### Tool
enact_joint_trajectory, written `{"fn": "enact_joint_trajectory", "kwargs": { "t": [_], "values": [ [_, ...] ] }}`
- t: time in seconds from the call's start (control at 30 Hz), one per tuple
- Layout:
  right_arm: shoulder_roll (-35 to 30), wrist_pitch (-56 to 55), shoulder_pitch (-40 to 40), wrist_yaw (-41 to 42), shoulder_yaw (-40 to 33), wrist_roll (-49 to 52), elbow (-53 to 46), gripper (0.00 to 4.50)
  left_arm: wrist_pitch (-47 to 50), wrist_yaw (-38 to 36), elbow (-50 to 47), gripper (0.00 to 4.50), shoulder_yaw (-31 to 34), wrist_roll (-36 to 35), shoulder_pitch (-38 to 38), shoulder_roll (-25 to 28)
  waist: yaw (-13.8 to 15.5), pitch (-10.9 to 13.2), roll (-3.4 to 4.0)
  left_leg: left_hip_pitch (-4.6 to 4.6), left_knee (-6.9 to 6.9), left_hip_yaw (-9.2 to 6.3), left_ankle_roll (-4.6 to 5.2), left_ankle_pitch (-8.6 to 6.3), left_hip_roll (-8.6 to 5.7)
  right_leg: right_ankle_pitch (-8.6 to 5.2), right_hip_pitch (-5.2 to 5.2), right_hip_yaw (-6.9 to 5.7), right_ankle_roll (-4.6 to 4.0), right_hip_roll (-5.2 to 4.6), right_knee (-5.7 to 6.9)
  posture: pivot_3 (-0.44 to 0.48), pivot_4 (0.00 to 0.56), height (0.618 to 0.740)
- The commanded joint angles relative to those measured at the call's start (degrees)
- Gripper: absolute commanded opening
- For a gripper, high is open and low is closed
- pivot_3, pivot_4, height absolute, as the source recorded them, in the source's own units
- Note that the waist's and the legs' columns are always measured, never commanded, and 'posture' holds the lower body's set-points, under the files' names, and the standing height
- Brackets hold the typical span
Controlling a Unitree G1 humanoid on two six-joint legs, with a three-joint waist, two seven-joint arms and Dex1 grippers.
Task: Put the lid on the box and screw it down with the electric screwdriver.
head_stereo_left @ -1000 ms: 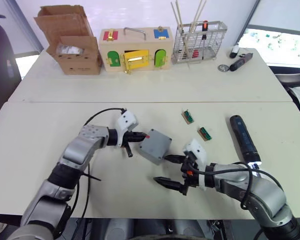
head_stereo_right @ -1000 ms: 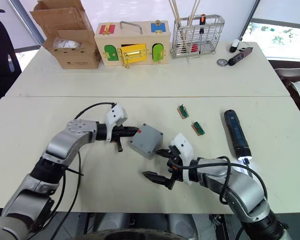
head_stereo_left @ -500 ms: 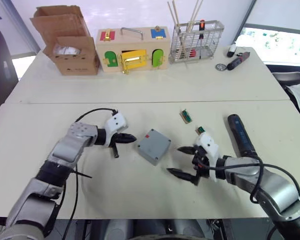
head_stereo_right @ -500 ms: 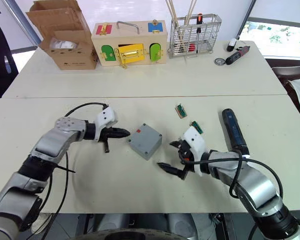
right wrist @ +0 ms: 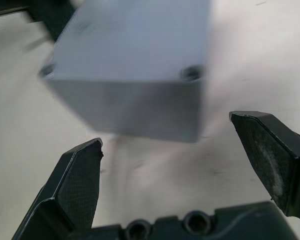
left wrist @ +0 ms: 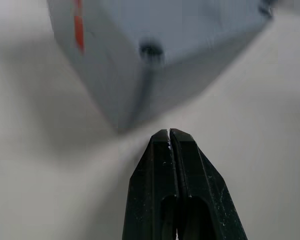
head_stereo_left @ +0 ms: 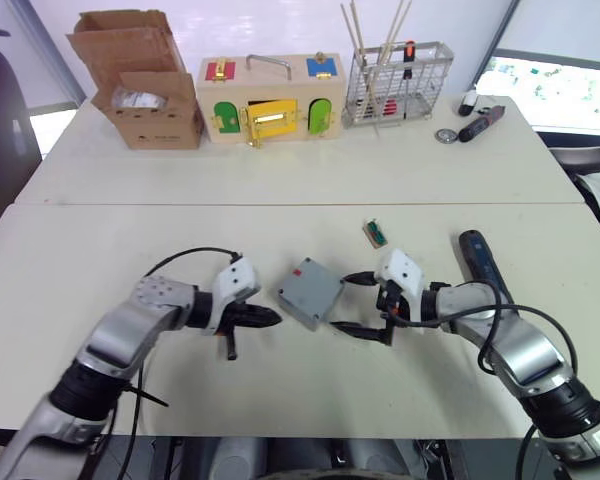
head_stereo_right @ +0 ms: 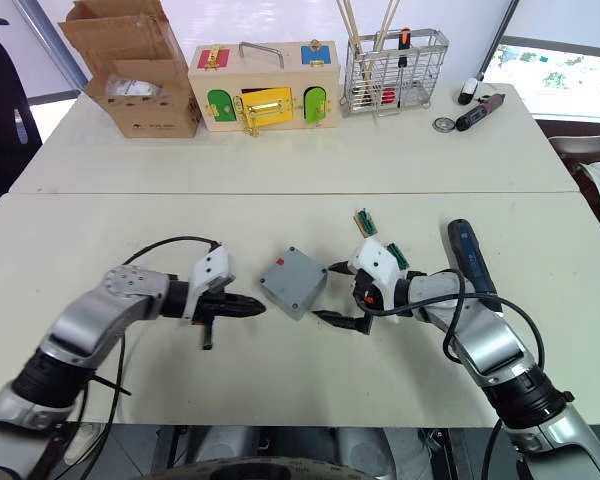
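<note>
Box: the small square grey plastic box [head_stereo_left: 309, 292] with a red mark on one side sits on the cream desk [head_stereo_left: 310, 230], toward the near edge, between the two grippers; its top looks closed and flat, with screw holes at the corners, so the lid seems to be seated already.
Left gripper: the left gripper [head_stereo_left: 271, 318] lies just beside the box's left corner, fingers pressed together, holding nothing.
Right gripper: the right gripper [head_stereo_left: 349, 302] faces the box's right side, fingers spread wide, not touching it.
Screwdriver: the thick dark blue-black electric screwdriver [head_stereo_left: 479, 264] lies on the desk toward the right edge, behind the right arm.
Handling: the box is probably light, stiff and smooth, so it may skid when pushed; taking it across two opposite flat walls should be safest.
Containers: the brown cardboard box [head_stereo_left: 145, 85] at the far left corner is open with something pale inside; the wire basket [head_stereo_left: 397, 82] at the far edge holds thin sticks and a red-handled tool; the wooden box with coloured doors [head_stereo_left: 270, 97] stands between them.
</note>
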Motion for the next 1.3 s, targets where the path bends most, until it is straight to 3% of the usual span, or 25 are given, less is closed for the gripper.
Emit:
{"fn": "enact_joint_trajectory", "kwargs": {
  "t": [0.03,0.47,0.73,0.83,1.0,1.13,1.3],
  "values": [
    [0.6,-0.6,0.0,2.3,0.3,0.5,-2.4,4.49,-1.7,2.5,0.7,0.00,1.1,1.0,-0.9,-0.8,0.0,0.0,0.00,0.00,0.00,0.00,0.00,0.00,0.00,0.00,-0.02,0.00,0.00,0.00,0.03,0.000,0.150,0.740],
    [0.9,8.3,6.1,0.4,-0.4,2.1,-12.4,4.49,-8.2,1.8,6.7,0.00,0.4,4.5,-2.7,0.8,0.1,0.0,0.00,0.06,0.02,-0.04,-0.01,0.01,0.01,0.00,0.04,0.00,0.00,0.00,0.07,0.000,0.150,0.740],
    [1.4,9.2,6.6,-1.6,-1.3,1.0,-12.9,4.49,-8.5,-0.7,7.9,0.00,0.2,3.8,-3.9,1.2,0.0,0.0,0.00,0.06,0.03,-0.04,-0.01,0.01,0.01,0.00,0.03,0.00,0.00,0.00,0.07,0.000,0.150,0.740],
    [-0.6,10.8,7.1,-2.7,-4.5,1.4,-14.7,4.49,-6.9,-2.9,5.6,0.00,0.6,2.6,-2.8,3.3,0.0,0.0,0.00,0.05,0.02,-0.04,-0.01,0.01,0.01,0.00,0.02,0.00,0.00,0.00,0.07,0.000,0.150,0.740],
    [-4.7,21.8,5.1,-3.6,-17.3,10.2,-20.5,4.49,-3.9,-5.3,3.3,0.00,4.8,-0.6,-4.8,7.7,0.1,0.0,0.00,0.03,0.01,-0.05,-0.01,0.00,0.01,0.00,0.01,0.00,0.00,0.00,0.05,0.000,0.150,0.740],
    [-2.6,22.7,1.0,-7.5,-26.3,12.9,-13.9,4.49,-0.4,-5.9,2.4,0.00,9.1,-5.6,-10.7,7.3,0.4,0.0,-0.07,0.01,0.08,-0.10,-0.01,0.00,0.01,0.00,0.07,-0.07,0.00,-0.02,0.04,0.000,0.150,0.740],
    [5.7,17.0,-3.8,-17.1,-23.3,6.6,-2.7,4.49,0.7,-6.6,0.4,0.00,7.9,-7.4,-15.2,6.1,-0.1,0.0,-0.09,0.00,0.00,0.00,0.04,-0.02,-0.01,0.00,0.01,-0.02,0.00,-0.01,0.03,0.000,0.150,0.740]
  ]
}}
